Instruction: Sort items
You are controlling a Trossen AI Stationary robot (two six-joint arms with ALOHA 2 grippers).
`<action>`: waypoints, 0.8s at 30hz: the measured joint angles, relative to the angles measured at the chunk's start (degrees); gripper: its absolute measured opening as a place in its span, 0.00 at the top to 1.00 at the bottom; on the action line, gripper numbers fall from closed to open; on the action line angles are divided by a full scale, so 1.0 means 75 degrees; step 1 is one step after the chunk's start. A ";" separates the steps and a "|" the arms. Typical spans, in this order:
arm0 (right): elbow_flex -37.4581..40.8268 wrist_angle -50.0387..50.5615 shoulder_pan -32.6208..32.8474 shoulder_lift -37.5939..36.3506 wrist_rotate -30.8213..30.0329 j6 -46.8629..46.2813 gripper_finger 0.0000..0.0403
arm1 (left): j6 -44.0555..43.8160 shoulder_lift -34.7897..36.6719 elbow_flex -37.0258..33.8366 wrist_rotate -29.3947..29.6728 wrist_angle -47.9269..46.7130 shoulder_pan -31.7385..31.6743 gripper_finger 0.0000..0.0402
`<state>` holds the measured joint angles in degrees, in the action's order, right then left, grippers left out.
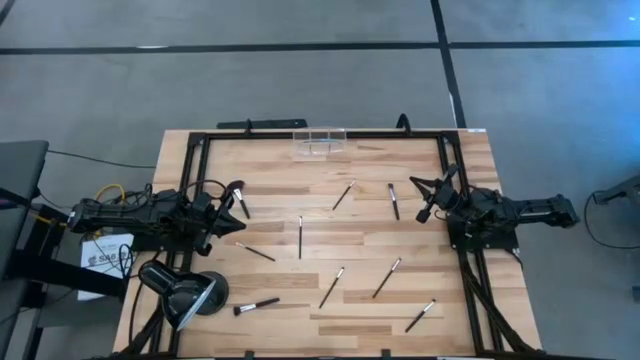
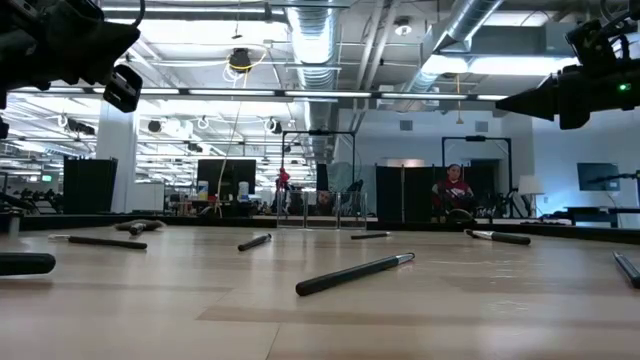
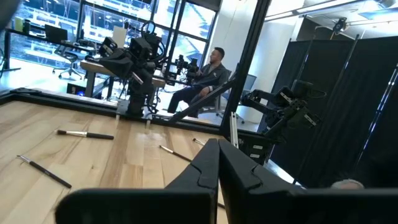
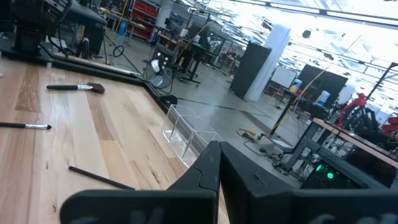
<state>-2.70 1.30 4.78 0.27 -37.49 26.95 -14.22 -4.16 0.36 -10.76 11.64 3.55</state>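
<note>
Wooden table (image 1: 270,170) strewn with brushes; right gripper (image 1: 428,196), fingers pressed together and empty, sits just beside the nearest brush (image 1: 393,200), whose handle runs nearly front to back. Left gripper (image 1: 235,197), closed too, has its own close by.

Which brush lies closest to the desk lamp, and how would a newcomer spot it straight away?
In the high view, find the black desk lamp at the table's near left corner. Just to its right lies a short brush, nearly parallel to the table's front edge. Unlike the other brushes, which lie farther off toward the middle and right, it has a thick dark handle and sits beside the lamp head.
</note>
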 joint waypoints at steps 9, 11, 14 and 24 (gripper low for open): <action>0.0000 0.0000 0.0001 0.0000 -0.0001 0.0000 1.00 | 0.0029 -0.0003 0.0000 0.0000 0.0052 0.0000 0.99; 0.0000 0.0000 0.0001 0.0000 0.0000 0.0000 1.00 | 0.0029 -0.0003 0.0000 0.0000 0.0052 0.0000 0.99; -0.0003 0.0000 0.0002 -0.0002 -0.0001 -0.0001 1.00 | 0.0029 -0.0003 0.0000 0.0000 0.0054 -0.0002 0.99; 0.0000 0.0000 -0.0001 0.0000 -0.0001 0.0002 1.00 | 0.1101 -0.0003 0.0000 0.0026 0.0743 0.0000 0.99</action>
<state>-2.70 1.30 4.78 0.26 -37.50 26.96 -5.96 -4.19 0.36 -10.57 17.21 3.55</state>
